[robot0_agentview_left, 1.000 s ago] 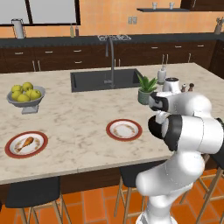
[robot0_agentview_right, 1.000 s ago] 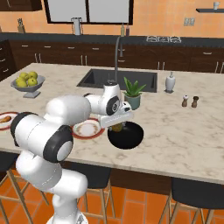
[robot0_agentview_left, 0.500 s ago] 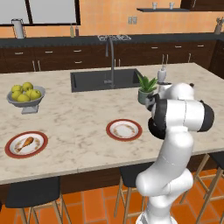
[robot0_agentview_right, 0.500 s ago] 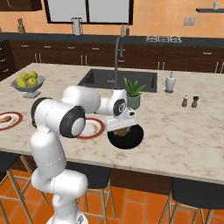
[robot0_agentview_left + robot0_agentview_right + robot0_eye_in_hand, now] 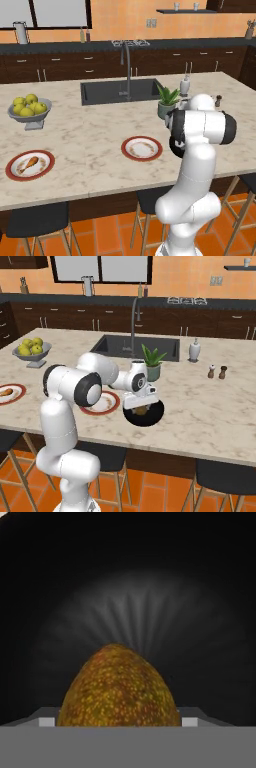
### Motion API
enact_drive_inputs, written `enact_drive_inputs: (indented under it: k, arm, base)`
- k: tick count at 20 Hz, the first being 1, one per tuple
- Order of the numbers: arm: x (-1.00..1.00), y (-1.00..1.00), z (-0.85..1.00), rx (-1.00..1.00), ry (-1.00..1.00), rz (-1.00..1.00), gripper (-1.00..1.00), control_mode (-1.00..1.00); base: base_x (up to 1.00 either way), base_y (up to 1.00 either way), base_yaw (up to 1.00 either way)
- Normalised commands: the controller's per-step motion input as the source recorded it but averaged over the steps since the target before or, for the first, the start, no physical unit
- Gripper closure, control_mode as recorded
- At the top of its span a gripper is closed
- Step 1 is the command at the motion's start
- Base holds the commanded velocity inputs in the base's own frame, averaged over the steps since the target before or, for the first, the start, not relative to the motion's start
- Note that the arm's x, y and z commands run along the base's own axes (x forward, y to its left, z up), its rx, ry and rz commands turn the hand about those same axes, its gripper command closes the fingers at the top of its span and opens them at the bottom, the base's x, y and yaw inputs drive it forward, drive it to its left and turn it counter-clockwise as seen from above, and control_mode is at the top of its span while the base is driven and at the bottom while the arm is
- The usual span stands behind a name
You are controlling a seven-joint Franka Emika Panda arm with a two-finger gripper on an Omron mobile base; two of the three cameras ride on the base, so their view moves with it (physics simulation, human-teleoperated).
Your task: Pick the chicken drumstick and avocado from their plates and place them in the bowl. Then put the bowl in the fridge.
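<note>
Currently the two-finger gripper [image 5: 142,408], jaws spread wide, sits low over the round shallow black bowl [image 5: 156,415], flanking the rounded brown-green avocado [image 5: 119,688]; grip indeterminate.

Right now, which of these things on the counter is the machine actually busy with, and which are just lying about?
Part of the job:
- avocado, between the tool's fingers, over the black bowl
- chicken drumstick on its red-rimmed plate
- second plate, with no food on it

Just lying about:
- grey bowl of yellow-green fruit
- potted plant
- sink
- two small shakers
</note>
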Motion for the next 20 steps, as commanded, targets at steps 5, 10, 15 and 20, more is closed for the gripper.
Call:
enact_drive_inputs:
  k: [5,10,15,20]
  arm:
    - [-0.11,-0.04,0.09,0.00,0.02,0.00,-1.00,-1.00]
    - [-0.09,0.00,0.00,0.00,0.00,0.00,-1.00,-1.00]
    - [-0.72,0.10,0.87,0.01,-0.07,0.00,-1.00,-1.00]
    - [-1.00,0.53,0.50,0.01,0.01,-0.14,-1.00,-1.00]
  base:
    - [0.00,0.00,0.00]
    - [0.00,0.00,0.00]
    - [0.00,0.00,0.00]
    - [0.00,0.00,0.00]
